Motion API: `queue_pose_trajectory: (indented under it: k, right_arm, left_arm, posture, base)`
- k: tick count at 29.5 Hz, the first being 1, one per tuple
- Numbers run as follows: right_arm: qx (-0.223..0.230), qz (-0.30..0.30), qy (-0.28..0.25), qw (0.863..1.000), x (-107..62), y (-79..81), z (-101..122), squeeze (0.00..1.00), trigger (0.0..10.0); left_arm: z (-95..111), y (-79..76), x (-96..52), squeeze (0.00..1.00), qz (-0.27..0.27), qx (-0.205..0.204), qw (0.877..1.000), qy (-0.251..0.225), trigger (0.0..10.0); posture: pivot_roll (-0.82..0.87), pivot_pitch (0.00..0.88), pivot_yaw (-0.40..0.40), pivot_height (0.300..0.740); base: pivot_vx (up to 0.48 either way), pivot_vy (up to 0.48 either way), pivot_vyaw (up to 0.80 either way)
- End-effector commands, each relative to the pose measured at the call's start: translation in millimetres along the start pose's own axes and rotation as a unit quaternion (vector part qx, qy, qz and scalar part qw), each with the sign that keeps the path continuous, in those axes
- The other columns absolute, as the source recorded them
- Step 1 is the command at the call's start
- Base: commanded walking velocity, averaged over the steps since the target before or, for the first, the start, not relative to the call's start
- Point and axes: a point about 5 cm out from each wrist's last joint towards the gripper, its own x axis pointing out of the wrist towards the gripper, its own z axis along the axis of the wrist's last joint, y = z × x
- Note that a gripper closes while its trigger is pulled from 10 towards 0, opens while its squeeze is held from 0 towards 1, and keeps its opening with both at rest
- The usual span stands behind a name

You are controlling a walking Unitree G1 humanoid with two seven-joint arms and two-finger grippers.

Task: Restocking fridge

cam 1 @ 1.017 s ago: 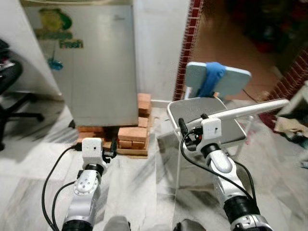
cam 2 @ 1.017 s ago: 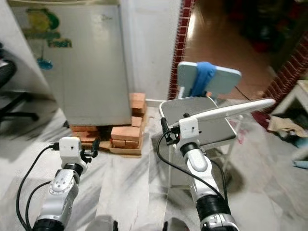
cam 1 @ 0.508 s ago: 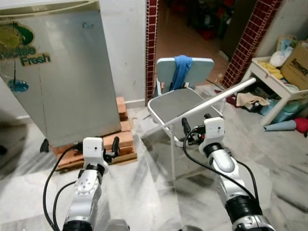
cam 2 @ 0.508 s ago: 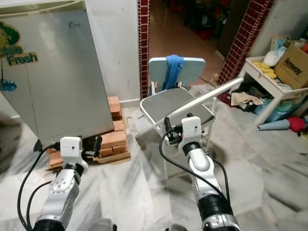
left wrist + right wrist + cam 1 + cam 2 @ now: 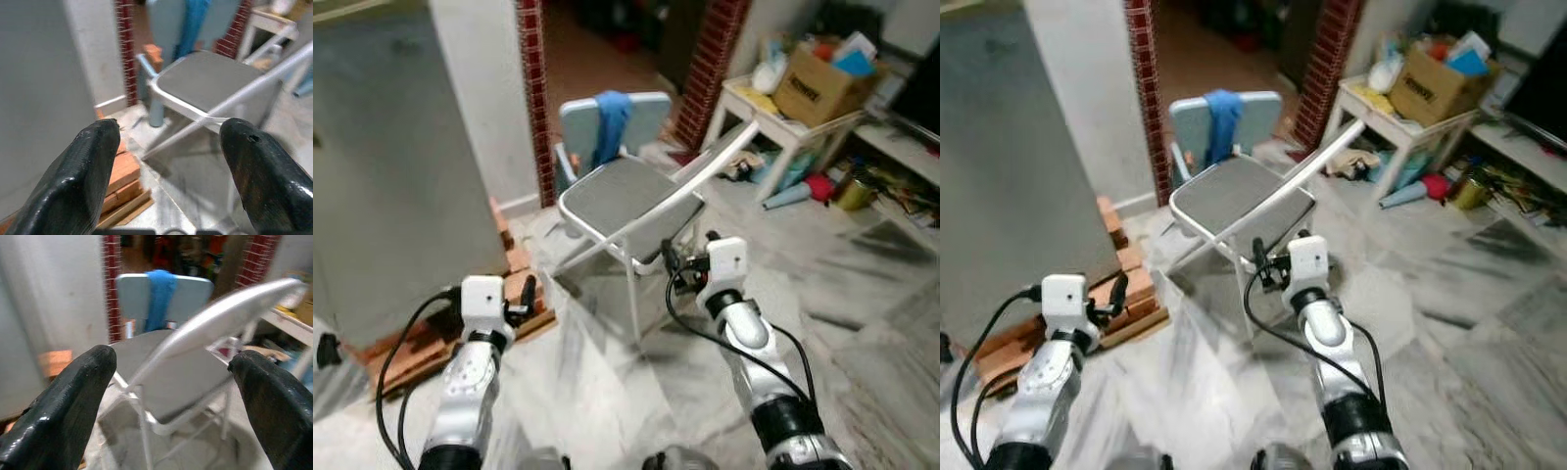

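The grey fridge (image 5: pixel 382 166) stands at the far left with its door closed, resting on bricks and a wooden pallet (image 5: pixel 421 343). My left gripper (image 5: pixel 524 294) is held low in front of the pallet, open and empty; in the left wrist view its fingers (image 5: pixel 88 171) frame the fridge side and the chair. My right gripper (image 5: pixel 680 269) is open and empty too, close to the front edge of a folding chair (image 5: pixel 626 196). In the right wrist view the right gripper (image 5: pixel 172 356) looks at that chair's seat.
A blue cloth (image 5: pixel 610 113) hangs over the back of a second, light-blue chair behind the folding chair. A red brick pillar (image 5: pixel 533 88) flanks a doorway behind it. At the right a white low table (image 5: pixel 783 117) carries a cardboard box (image 5: pixel 822 73), with clutter on the marble floor beside it.
The whole view has swung to the right: the fridge has slid to the left edge and the table with the box has come further in. Both arms keep their pose.
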Motion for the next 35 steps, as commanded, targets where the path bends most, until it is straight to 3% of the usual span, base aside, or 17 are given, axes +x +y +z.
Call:
queue_pose_trajectory:
  k: [1, 21, 35]
  right_arm:
    - [-0.006, -0.014, 0.006, 1.000, -3.2, -11.1, -2, 0.00, 10.0]
    - [-0.008, -0.016, 0.009, 1.000, -2.0, -12.9, -3, 0.00, 10.0]
    - [-0.003, -0.057, 0.003, 0.998, -11.1, -25.9, -4, 0.00, 10.0]
  left_arm:
    - [0, -10.1, 1.9, 0.00, -0.016, 0.001, 1.000, 0.002, 10.0]
    - [-4, -9.0, 5.5, 0.00, -0.012, -0.006, 1.000, 0.022, 10.0]
    - [1, -3.8, 10.7, 0.00, -0.023, 0.006, 1.000, 0.014, 10.0]
  posture:
    - [0.11, 0.007, -0.013, 0.740]
    - [0.11, 0.001, -0.014, 0.740]
    - [0.08, 0.000, 0.021, 0.740]
  base:
    - [0.000, 0.000, -0.80]
    - [0.000, 0.000, -0.80]
    - [0.000, 0.000, -0.80]
